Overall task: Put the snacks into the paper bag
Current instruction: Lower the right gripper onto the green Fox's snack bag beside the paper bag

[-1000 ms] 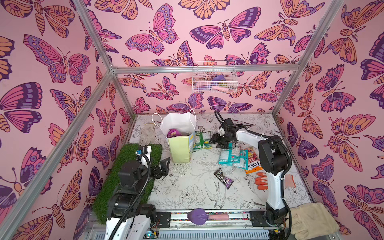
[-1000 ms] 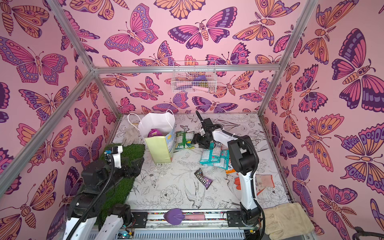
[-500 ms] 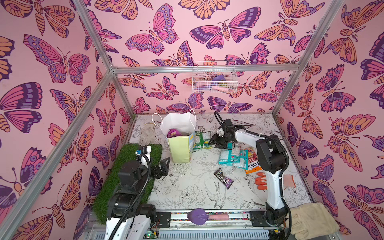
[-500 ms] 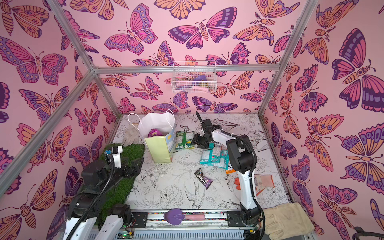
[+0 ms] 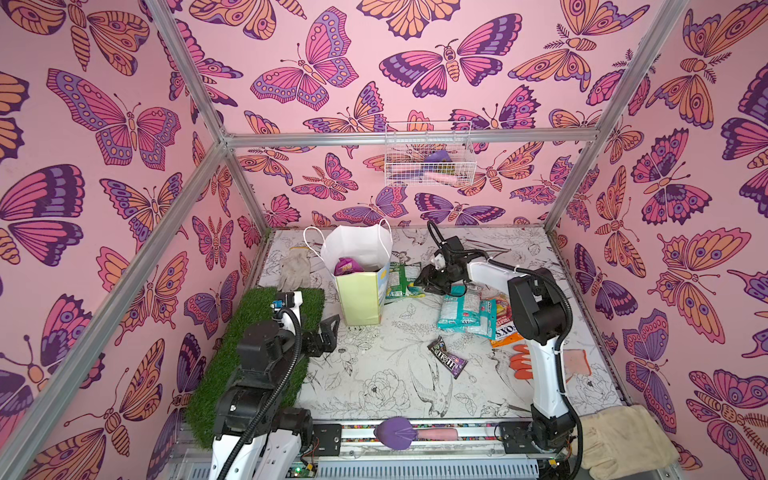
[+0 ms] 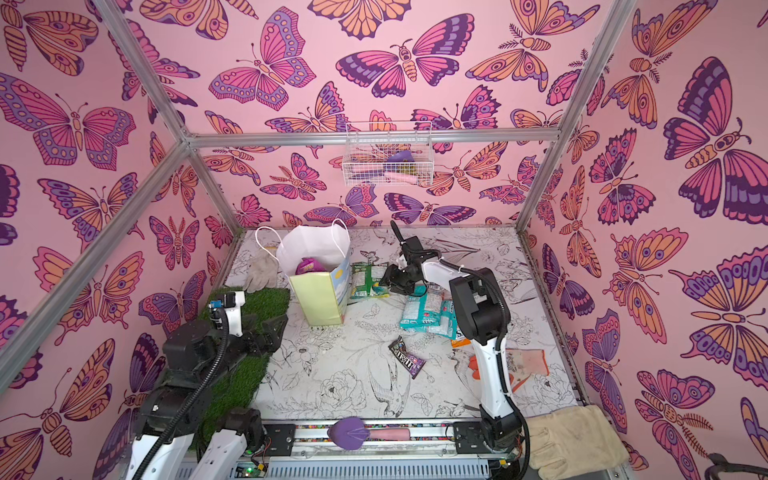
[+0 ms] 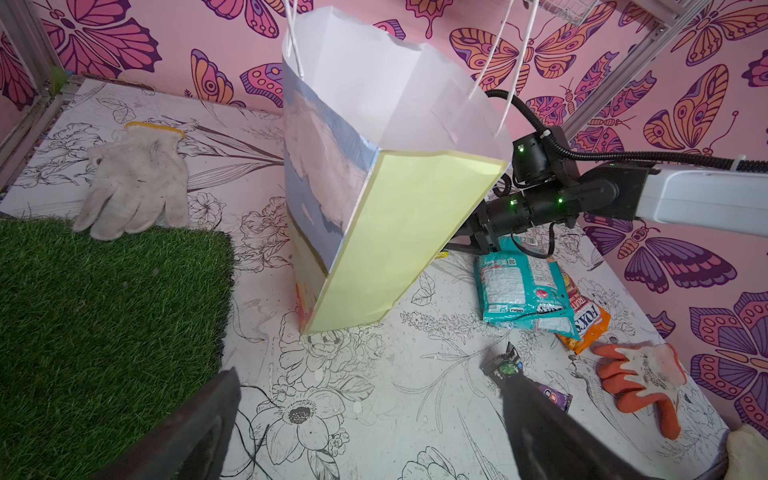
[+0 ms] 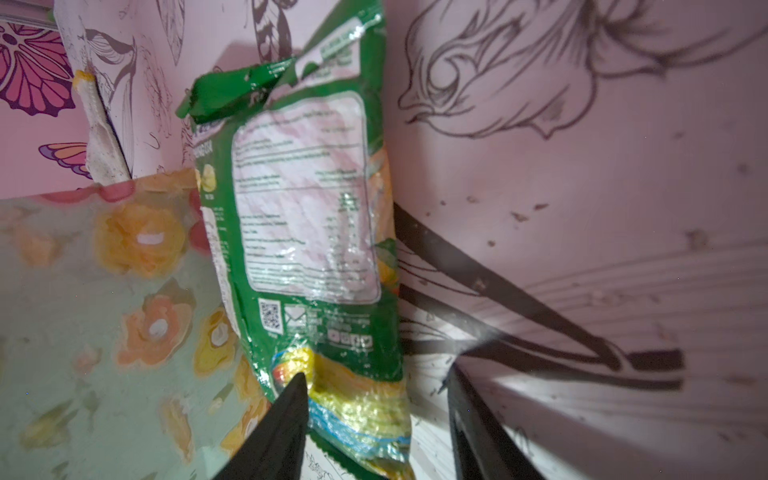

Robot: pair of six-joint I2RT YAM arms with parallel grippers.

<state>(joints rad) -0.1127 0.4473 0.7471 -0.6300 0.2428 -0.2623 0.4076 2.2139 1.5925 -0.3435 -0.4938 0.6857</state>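
Where the right gripper (image 5: 422, 279) reaches low across the table (image 5: 374, 399), we see its fingers (image 8: 291, 411) standing apart on either side of the near end of a green packet (image 8: 307, 208). One finger lies against the foil and the other stands clear of it, so the packet is not clamped. In both top views that packet lies flat on the table just beside the printed front of the paper bag (image 5: 360, 299). The bag stands upright with its mouth open, and the purple grape pouch (image 5: 347, 266) sits inside it. The left gripper (image 7: 372, 374) hangs above the table at the edge of the grass mat (image 5: 257, 357), its fingers spread wide with nothing between them, facing the bag's pale yellow-green side. We find the two teal packets (image 5: 463, 309) overlapping the orange Fox's bag (image 5: 505, 334) beside the right arm. The M&M's packet (image 5: 449, 360) lies alone nearer the front, well apart from the bag.
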